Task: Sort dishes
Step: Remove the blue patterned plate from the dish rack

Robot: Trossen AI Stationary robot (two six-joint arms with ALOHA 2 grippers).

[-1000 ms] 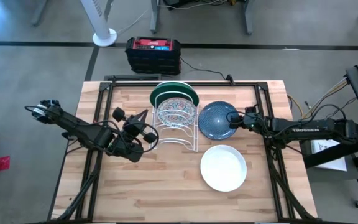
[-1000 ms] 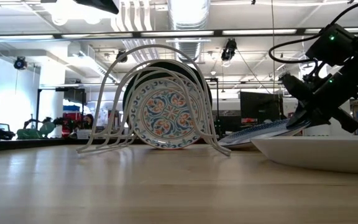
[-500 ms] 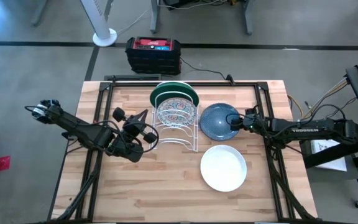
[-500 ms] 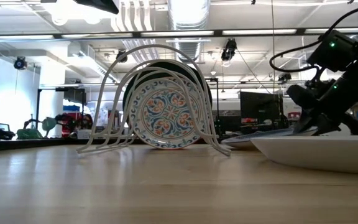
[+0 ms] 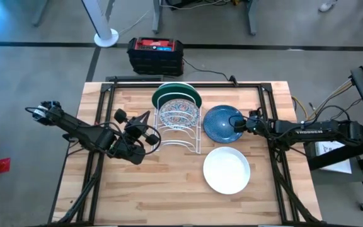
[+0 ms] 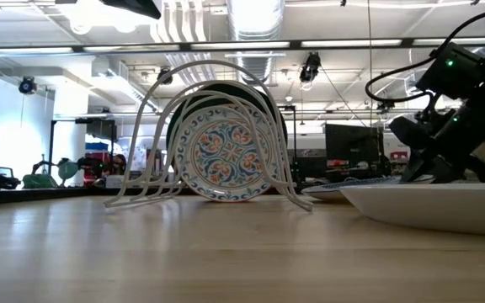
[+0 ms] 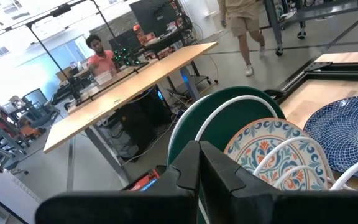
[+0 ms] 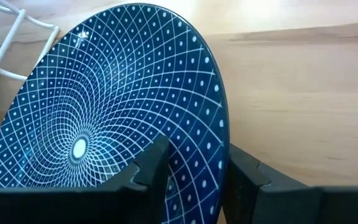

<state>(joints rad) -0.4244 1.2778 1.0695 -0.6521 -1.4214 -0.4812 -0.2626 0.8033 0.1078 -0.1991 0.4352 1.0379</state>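
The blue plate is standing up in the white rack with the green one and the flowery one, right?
Not quite. The blue plate lies on the table beside the white rack, at the right gripper. The high view shows it. Only the green plate and the flowery plate stand in the rack.

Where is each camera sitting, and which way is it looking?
High view: above, looking straight down; both arms show, the right gripper at the glossy blue patterned dish.
Low view: at tabletop height, looking across; white wire rack, an arm on the right.
Left wrist view: past shut fingers toward the rack.
Right wrist view: its fingers either side of the blue dish's rim.
High and right wrist views share the blue dish.
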